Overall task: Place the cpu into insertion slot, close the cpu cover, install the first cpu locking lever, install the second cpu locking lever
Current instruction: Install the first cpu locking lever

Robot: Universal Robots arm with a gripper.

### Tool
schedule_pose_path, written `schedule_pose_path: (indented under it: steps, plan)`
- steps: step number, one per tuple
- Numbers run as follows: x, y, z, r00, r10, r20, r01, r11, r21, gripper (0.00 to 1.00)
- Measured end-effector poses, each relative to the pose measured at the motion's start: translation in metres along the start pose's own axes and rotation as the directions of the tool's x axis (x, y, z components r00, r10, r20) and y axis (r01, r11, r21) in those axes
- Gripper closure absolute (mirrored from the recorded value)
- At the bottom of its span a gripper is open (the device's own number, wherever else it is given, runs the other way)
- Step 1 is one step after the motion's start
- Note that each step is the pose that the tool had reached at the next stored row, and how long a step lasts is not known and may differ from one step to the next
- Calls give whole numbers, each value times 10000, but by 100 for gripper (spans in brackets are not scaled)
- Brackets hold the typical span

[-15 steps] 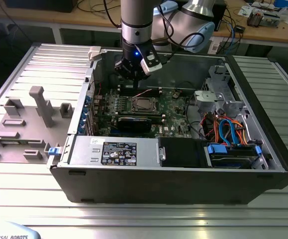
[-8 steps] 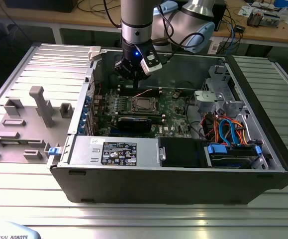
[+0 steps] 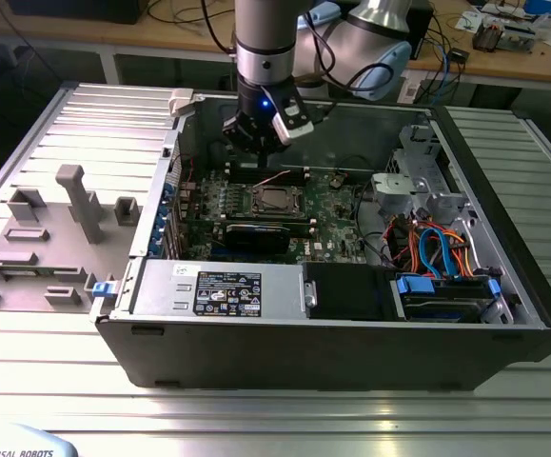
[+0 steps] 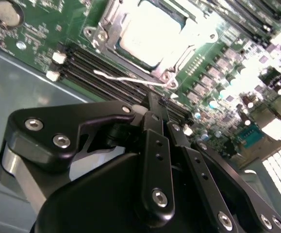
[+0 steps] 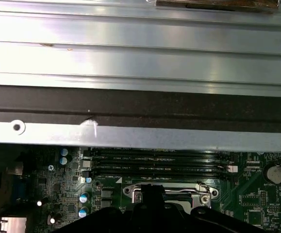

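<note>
Exterior view: my gripper (image 3: 256, 133) hangs over the far side of the open computer case (image 3: 351, 352), above the green motherboard (image 3: 337, 205).

Second wrist view puts the cpu (image 4: 150, 31) flat in the insertion slot (image 4: 112, 42), its silvery top bright under the light, with the cpu cover (image 4: 176, 58) lying down around it as a shiny frame. A thin wire locking lever (image 4: 125, 77) runs along the socket's edge, between the socket and the long memory slots (image 4: 96, 68). From that same view the black fingers (image 4: 156, 145) look drawn in narrow, close together and holding nothing. They sit near the socket but apart from it. First wrist view shows the socket frame (image 5: 169, 190) just beyond the fingertips, beside the memory slots.
</note>
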State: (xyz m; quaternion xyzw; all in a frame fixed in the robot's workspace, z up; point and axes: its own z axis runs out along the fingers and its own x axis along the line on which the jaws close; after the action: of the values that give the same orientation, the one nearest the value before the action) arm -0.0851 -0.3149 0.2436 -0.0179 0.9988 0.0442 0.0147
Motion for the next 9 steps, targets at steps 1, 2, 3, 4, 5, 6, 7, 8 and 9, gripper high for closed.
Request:
schedule_pose_path:
  steps: [1,2,3,4,5,6,7,8,9]
  plan:
    - [-25,0,5,10000,-1,0,1,10000,0,89]
    - [-46,-1,11,10000,-13,0,13,10000,1,89]
    - [-60,0,21,10000,-47,-4,47,10000,-2,89]
    - [-75,0,38,9999,-118,-11,118,9999,-2,89]
    - [-90,1,65,9997,-244,-22,244,9997,-3,89]
    - [-100,3,75,9996,-282,-26,282,9996,-3,89]
    - [-110,6,85,9995,-312,-29,312,9995,-4,89]
    - [-127,12,103,9993,-370,-35,370,9993,5,89]
    - [-137,20,118,9991,-423,-41,423,9991,16,89]
